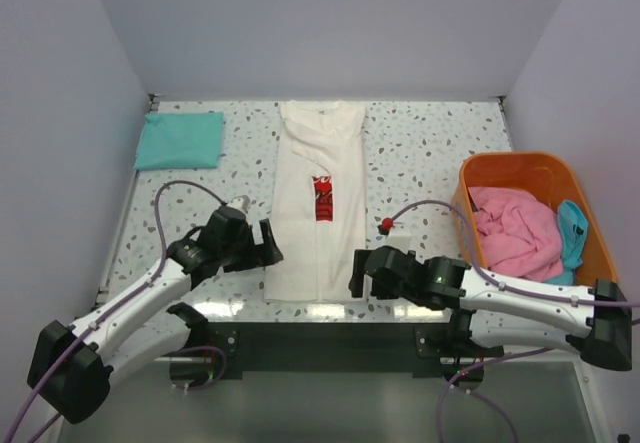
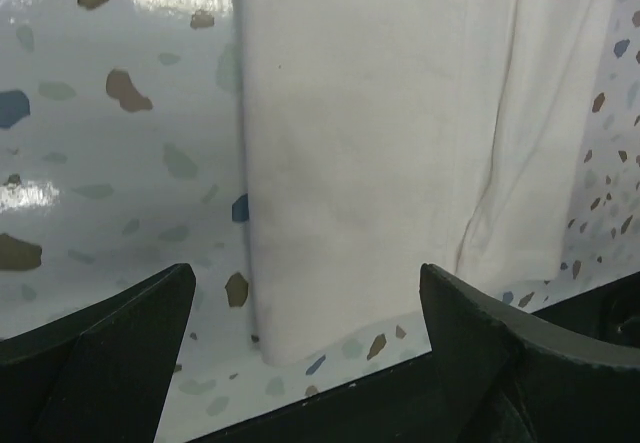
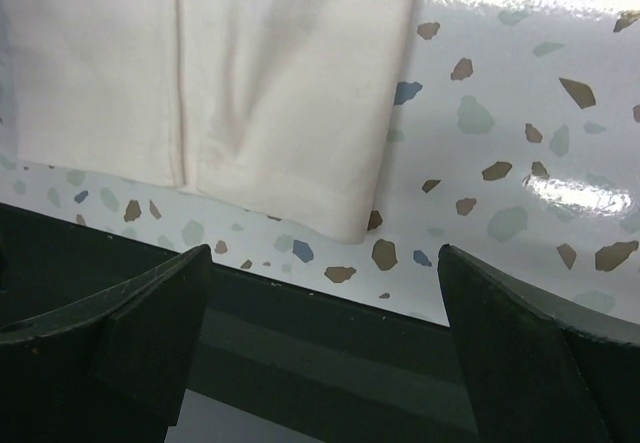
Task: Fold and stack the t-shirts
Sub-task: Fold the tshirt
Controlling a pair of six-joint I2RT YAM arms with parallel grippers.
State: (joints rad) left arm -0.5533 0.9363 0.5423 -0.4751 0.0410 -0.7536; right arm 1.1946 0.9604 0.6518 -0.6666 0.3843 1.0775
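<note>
Cream shirt point(image 1: 318, 253) flat, teal shirt point(image 1: 180, 140) folded, two more in basket point(image 1: 515, 159); left fingers point(image 2: 110, 353), right fingers point(image 3: 150, 333) apart.

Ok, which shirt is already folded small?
The teal cloth shirt, far left; the cream shirt lies long, the pink shirt and blue shirt bunched in the orange plastic basket.

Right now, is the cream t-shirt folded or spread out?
Partly folded. The cream t-shirt lies as a long narrow strip, sides turned in, layered edges running along its length; not folded crosswise.
</note>
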